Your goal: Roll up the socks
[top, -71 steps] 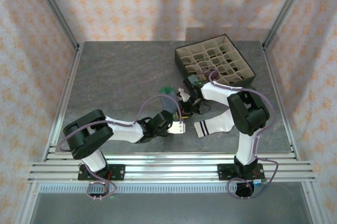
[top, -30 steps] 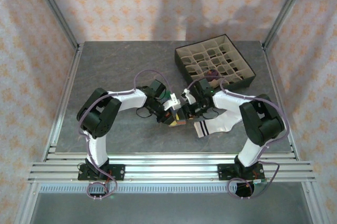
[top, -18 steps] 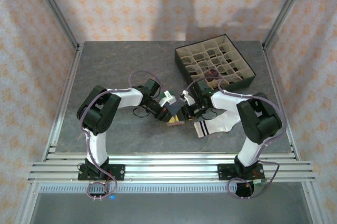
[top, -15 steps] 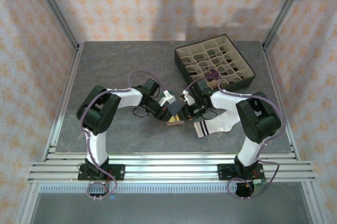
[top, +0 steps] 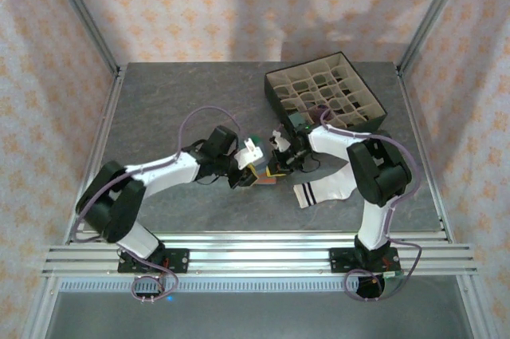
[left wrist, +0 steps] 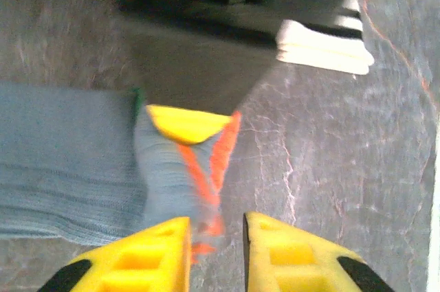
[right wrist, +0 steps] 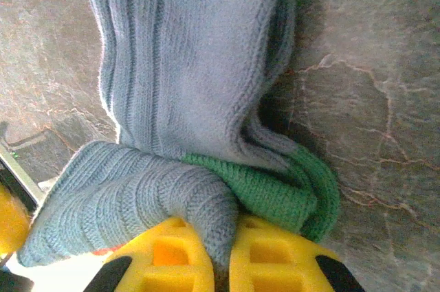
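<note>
Socks on the tabletop (top: pixel 175 108) number two, and neither looks rolled yet. The grey-blue sock (right wrist: pixel 185 65) sits near the middle of the tabletop, just near of the box's left corner, caught between both arms. Its green toe (right wrist: pixel 285 196) is tucked under a first fold, so the roll seems barely begun. The right fingers (right wrist: pixel 165 254) are pinched shut on that fold. The left fingers (left wrist: pixel 141 264) stand narrow, raised above the sock and holding nothing. Most of the leg lies flat and unwound. The white sock (top: pixel 325 189) lies flat to the right and nearer, partly under the right arm, and judging by its lie it is untouched.

Room is tight around the work. The two wrists nearly meet over the sock, and the box (top: pixel 275 98) stands close on the far right. The white sock lies near on the right, and the rail (top: pixel 255 255) bounds the near edge. The widest open stretch of tabletop lies to the left and far left, which looks like the safer side for carrying the roll along.
</note>
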Robot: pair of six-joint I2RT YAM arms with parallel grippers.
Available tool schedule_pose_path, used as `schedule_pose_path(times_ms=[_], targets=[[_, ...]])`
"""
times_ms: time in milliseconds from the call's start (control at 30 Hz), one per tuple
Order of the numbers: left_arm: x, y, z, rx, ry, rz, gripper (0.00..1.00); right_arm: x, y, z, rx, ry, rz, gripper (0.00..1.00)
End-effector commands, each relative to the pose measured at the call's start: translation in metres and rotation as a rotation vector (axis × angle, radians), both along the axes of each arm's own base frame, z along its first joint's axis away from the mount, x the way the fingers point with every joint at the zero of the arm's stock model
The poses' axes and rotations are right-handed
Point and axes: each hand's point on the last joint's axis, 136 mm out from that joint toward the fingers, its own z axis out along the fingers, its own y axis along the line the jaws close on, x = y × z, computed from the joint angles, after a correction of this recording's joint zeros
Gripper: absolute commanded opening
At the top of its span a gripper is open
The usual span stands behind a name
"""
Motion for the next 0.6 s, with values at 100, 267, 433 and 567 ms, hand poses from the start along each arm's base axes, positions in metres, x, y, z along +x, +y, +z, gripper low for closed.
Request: schedule_pose_path(times_ms=[100, 267, 433, 567], targets=[[0.005, -0.005, 0.003, 0.169, -0.519, -0.061, 0.36, -0.011, -0.045, -0.042, -0.259, 0.071, -0.045, 0.03], [0.009, -0.014, 0.003, 0.292, -0.717, -0.075, 0.37, -0.011, -0.046, -0.040, -0.267, 0.074, -0.034, 0.03], [0.013, -0.017, -0.006, 0.367, -0.759, -0.101, 0.37, -0.011, -0.045, -0.040, -0.265, 0.084, -0.027, 0.03], [0.013, -0.017, -0.018, 0.412, -0.752, -0.143, 0.38, -0.011, -0.044, -0.039, -0.260, 0.087, -0.022, 0.03]])
